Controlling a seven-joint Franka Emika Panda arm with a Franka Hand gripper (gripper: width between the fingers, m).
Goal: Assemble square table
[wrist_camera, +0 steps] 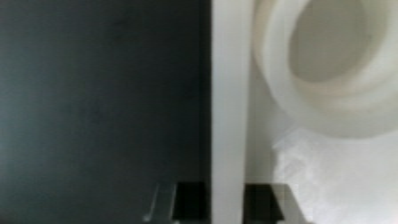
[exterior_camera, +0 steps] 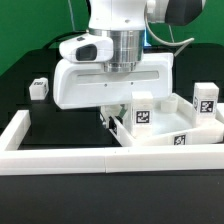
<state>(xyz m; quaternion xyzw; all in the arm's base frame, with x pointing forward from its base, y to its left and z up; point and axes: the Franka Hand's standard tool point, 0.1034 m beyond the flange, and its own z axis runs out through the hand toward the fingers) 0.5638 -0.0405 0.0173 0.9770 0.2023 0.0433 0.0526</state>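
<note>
The square table slab (exterior_camera: 165, 125) is white with a raised rim and black-and-white tags, and lies at the exterior view's right inside the fence. My gripper (exterior_camera: 112, 114) stands over its left edge. In the wrist view my gripper (wrist_camera: 228, 205) straddles the slab's upright rim wall (wrist_camera: 228, 110), with one dark finger (wrist_camera: 189, 203) on each side, shut on it. A round corner socket (wrist_camera: 338, 50) shows beside the rim. One small tagged leg (exterior_camera: 38, 88) stands on the black table at the left. Another leg (exterior_camera: 205, 98) stands at the slab's far right.
Long white bars form a low fence: one runs along the front (exterior_camera: 100, 158) and one along the left (exterior_camera: 20, 128). The slab sits just behind the front bar. The arm's white body hides the slab's far left part.
</note>
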